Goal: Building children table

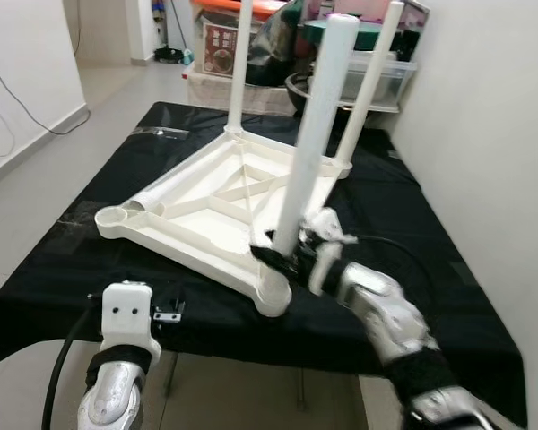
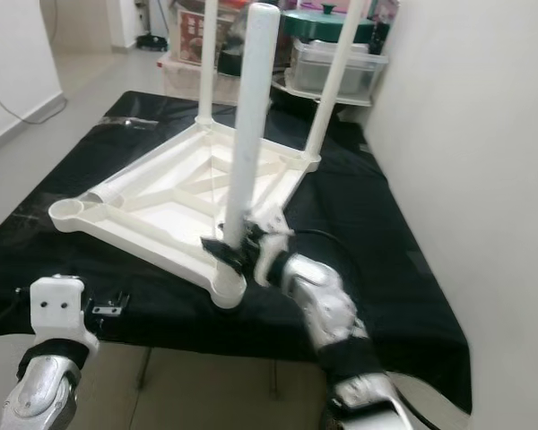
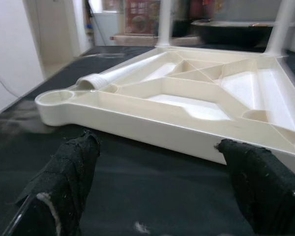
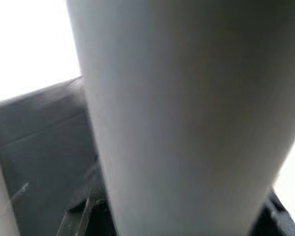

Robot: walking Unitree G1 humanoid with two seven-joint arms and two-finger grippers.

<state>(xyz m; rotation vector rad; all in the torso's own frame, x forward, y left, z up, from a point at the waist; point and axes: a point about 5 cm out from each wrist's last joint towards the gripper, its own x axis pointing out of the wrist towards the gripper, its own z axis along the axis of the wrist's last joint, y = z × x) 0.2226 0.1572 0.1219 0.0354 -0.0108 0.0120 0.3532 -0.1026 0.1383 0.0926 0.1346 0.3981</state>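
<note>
A white plastic children's table top lies upside down on a black cloth. Two white legs stand upright in its far corners. My right gripper is shut on the lower end of a third leg, which it holds nearly upright, tilted slightly, just above the near corner socket. This leg looms close in the right wrist view. A fourth leg lies inside the top, beside the empty left corner socket. My left gripper hovers open, low over the cloth before the top's near edge.
The black cloth covers a low table whose front edge is near my arms. A white wall runs close along the right. Storage boxes, a green lid and a red box crowd the floor behind. Tiled floor lies open to the left.
</note>
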